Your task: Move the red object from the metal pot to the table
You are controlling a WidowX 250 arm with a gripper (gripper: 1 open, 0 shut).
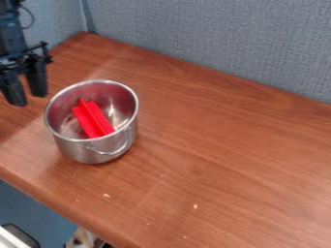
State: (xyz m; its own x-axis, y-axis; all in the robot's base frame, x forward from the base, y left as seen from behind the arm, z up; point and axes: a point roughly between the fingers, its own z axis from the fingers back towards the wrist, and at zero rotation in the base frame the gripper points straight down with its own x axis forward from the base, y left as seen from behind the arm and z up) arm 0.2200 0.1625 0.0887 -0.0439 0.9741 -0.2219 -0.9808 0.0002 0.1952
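The red object (91, 117) is a bright red elongated block lying slanted inside the metal pot (101, 145), a small shiny steel pot standing on the left part of the table (226, 145). My gripper (25, 85) hangs at the left edge of the view, pointing steeply down, to the left of the pot and apart from it. Its two dark fingers (14, 93) stand spread with nothing between them. The gripper is open.
A grey-blue textured wall (220, 39) runs behind the table's far edge. The table's front edge cuts diagonally across the lower left, with floor below it. Bare wood stretches to the right of the pot.
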